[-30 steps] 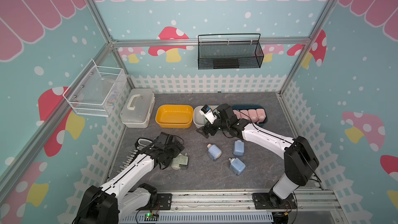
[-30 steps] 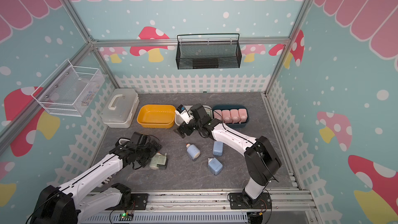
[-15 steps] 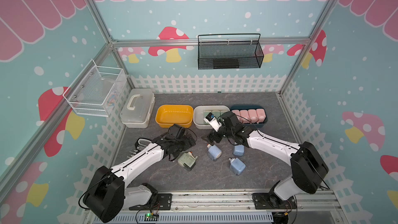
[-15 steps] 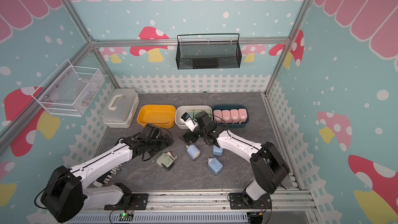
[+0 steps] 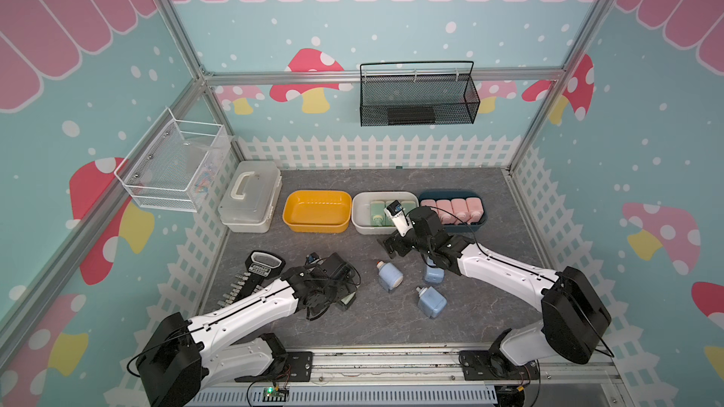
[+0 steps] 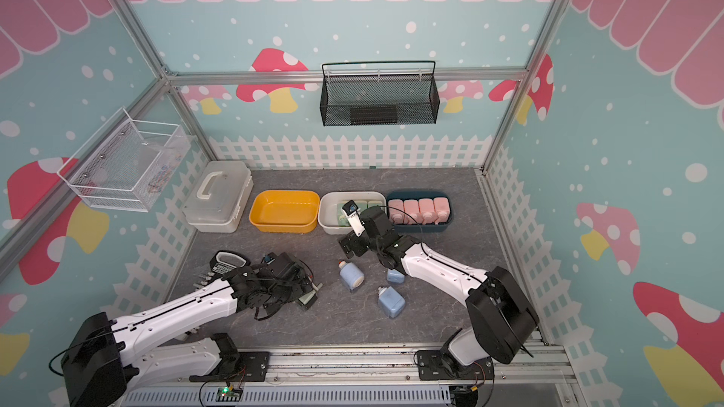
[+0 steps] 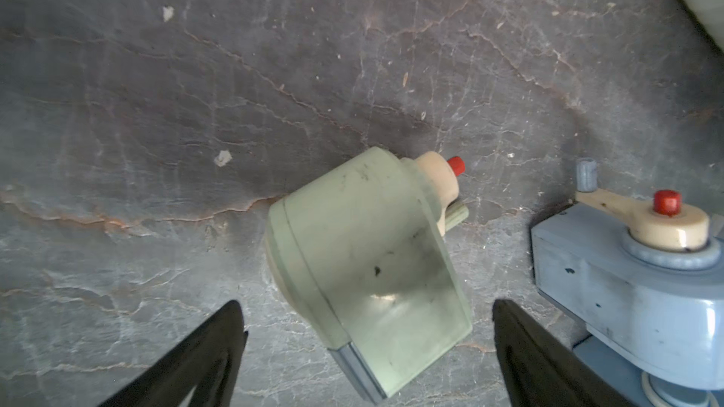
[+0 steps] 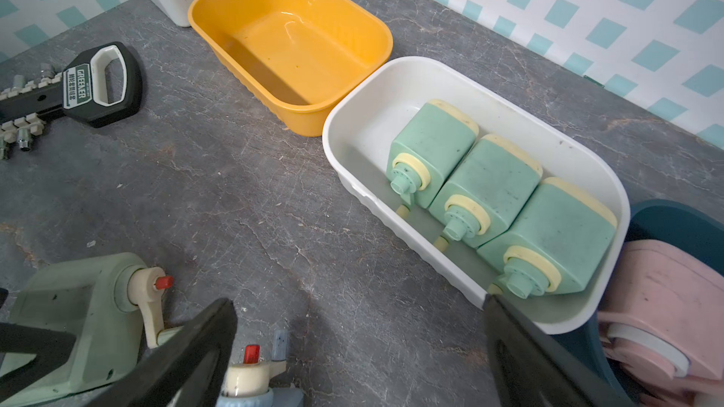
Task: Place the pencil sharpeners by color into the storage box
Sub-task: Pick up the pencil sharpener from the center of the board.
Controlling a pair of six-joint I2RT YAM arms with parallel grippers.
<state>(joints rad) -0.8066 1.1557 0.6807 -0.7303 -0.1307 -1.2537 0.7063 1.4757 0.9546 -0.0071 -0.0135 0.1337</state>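
Green pencil sharpener (image 7: 368, 268) lies on the counter (image 7: 156, 72) directly beneath the released, empty left jaws, long axis skewed across their gap.

Grn sharpener (image 6: 308, 300) mostly hidden under L arm (image 6: 188, 307).

We see a matt grey tabletop (image 7: 156, 92), stone-veined and dusty. The green sharpener (image 7: 368, 268) is smooth plastic with a faint sheen (dark specks mar it). The yellow tub (image 8: 223, 13) is glossy plastic, the white tub (image 8: 368, 111) duller, and the wall basket (image 5: 417, 115) black wire mesh.
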